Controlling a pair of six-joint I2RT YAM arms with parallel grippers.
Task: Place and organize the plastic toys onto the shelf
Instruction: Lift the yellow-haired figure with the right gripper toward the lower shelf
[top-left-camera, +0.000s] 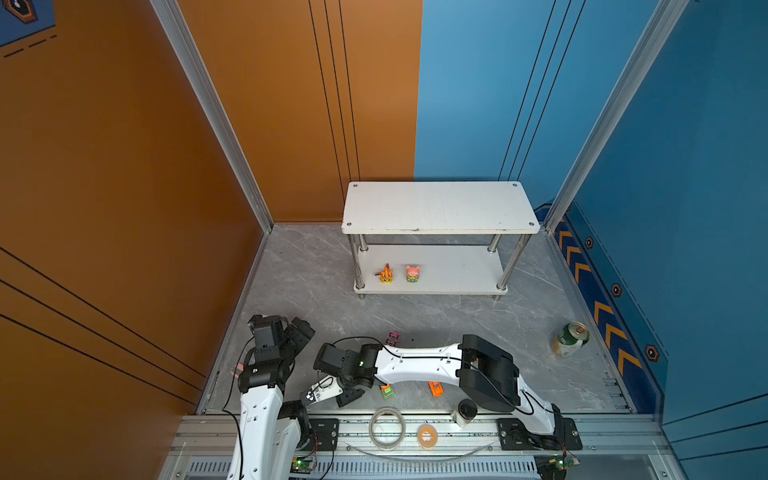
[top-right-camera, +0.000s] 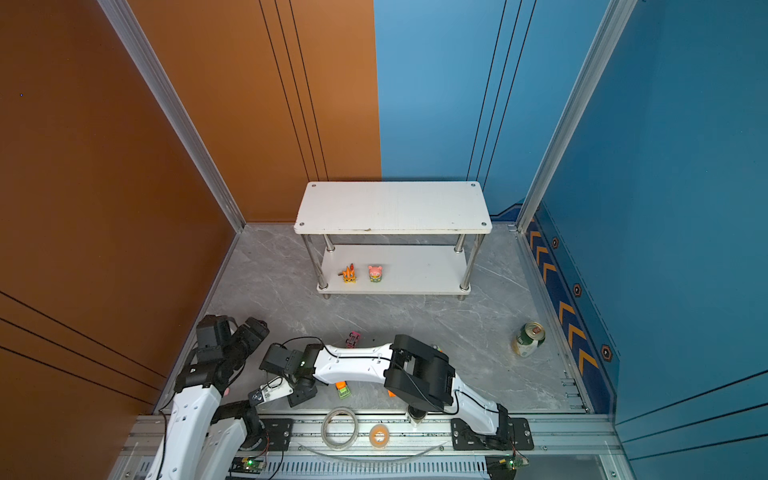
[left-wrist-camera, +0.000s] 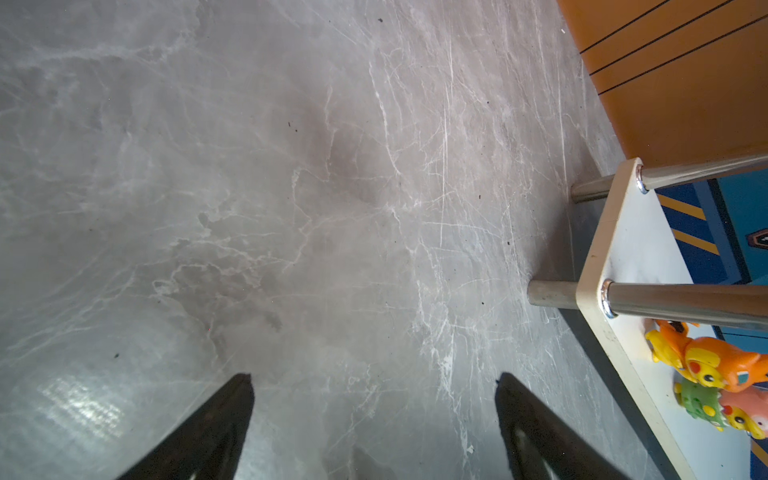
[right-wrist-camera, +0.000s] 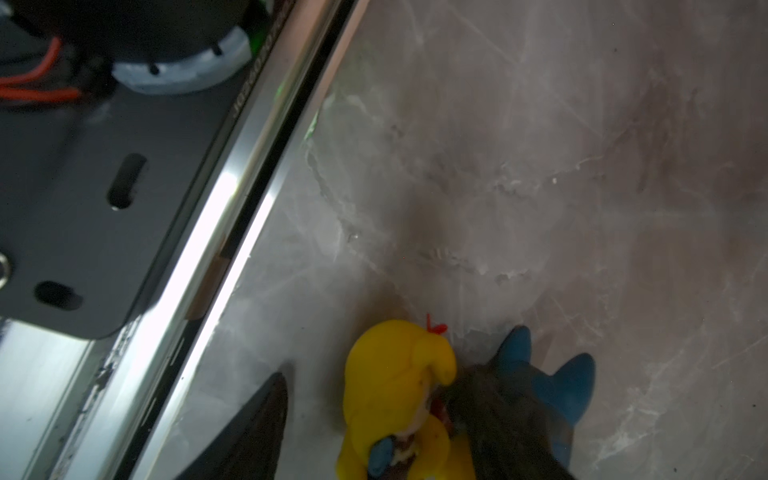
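The white two-tier shelf (top-left-camera: 440, 208) (top-right-camera: 392, 208) stands at the back. On its lower board (left-wrist-camera: 598, 257) stand an orange figurine (top-left-camera: 386, 274) (left-wrist-camera: 706, 357) and a pink figurine (top-left-camera: 412, 273) (left-wrist-camera: 744, 407). My right gripper (right-wrist-camera: 374, 374) (top-left-camera: 330, 399) is open low by the front rail, straddling a yellow figurine (right-wrist-camera: 395, 382). One finger touches it and the other stands clear. A blue figurine (right-wrist-camera: 569, 386) sits just behind that touching finger. On the floor lie a pink car (top-left-camera: 393, 337), a green car (top-left-camera: 387, 390) and an orange car (top-left-camera: 435, 389). My left gripper (left-wrist-camera: 374, 376) (top-left-camera: 301, 328) is open and holds nothing.
A green drinks can (top-left-camera: 569, 339) stands at the right of the floor. Two tape rolls (top-left-camera: 387, 428) (top-left-camera: 427, 435) lie on the front metal rail (right-wrist-camera: 216, 232). Orange and blue walls close in the grey marble floor (left-wrist-camera: 332, 187) on three sides.
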